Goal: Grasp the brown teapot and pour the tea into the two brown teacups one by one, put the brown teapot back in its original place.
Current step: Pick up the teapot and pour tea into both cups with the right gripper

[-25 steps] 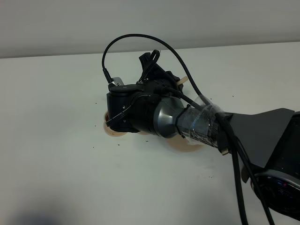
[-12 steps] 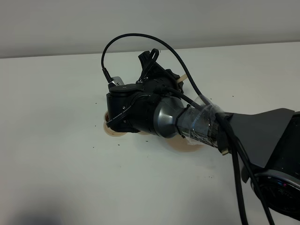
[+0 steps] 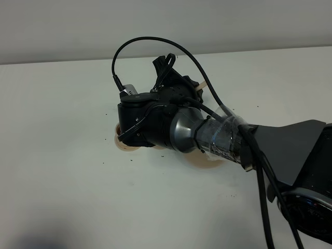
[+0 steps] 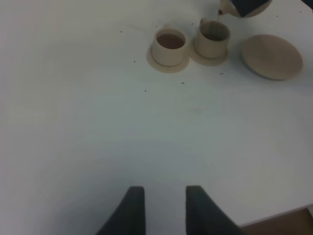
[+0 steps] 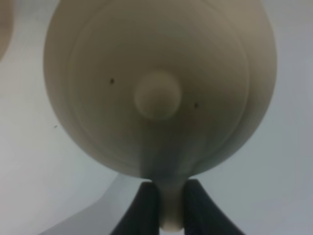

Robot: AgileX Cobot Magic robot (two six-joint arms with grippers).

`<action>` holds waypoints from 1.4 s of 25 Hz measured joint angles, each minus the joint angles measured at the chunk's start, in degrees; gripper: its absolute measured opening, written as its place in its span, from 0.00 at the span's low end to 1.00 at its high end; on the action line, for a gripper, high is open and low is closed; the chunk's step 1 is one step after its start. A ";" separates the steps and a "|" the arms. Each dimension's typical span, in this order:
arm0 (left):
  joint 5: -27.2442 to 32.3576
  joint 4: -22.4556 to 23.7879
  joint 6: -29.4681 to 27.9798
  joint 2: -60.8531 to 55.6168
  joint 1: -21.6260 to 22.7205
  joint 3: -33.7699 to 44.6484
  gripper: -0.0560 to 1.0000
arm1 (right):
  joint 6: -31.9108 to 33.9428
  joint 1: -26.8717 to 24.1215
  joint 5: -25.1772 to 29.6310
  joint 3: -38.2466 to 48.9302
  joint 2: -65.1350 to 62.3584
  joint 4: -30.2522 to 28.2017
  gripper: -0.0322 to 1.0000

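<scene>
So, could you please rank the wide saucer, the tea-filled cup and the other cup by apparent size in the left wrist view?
1. Wide saucer, clearly largest.
2. Tea-filled cup and the other cup: they look alike, so no ranking between them.

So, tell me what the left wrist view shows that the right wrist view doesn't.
Only the left wrist view shows the two brown teacups on their saucers: one holding reddish-brown tea, the other under the spout, its contents unclear. It also shows the wide empty saucer and the open left end effector over bare table.

Only the right wrist view shows the teapot's knobbed lid and the right end effector clamped on its handle.

Both show the brown teapot, though only its edge appears in the left wrist view.
</scene>
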 joint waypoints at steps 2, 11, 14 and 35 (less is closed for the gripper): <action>0.00 0.00 0.00 0.00 0.00 0.00 0.27 | 0.00 0.00 0.00 0.00 0.00 -0.28 0.14; 0.00 0.00 0.00 0.00 0.00 0.00 0.27 | -0.87 0.00 0.00 0.00 0.00 -1.19 0.14; 0.00 0.00 0.00 0.00 0.00 0.00 0.27 | -1.27 0.00 0.00 0.00 0.00 -1.36 0.14; 0.00 0.00 -0.06 0.00 0.00 0.00 0.27 | -1.50 0.54 -0.05 0.00 0.00 -4.05 0.14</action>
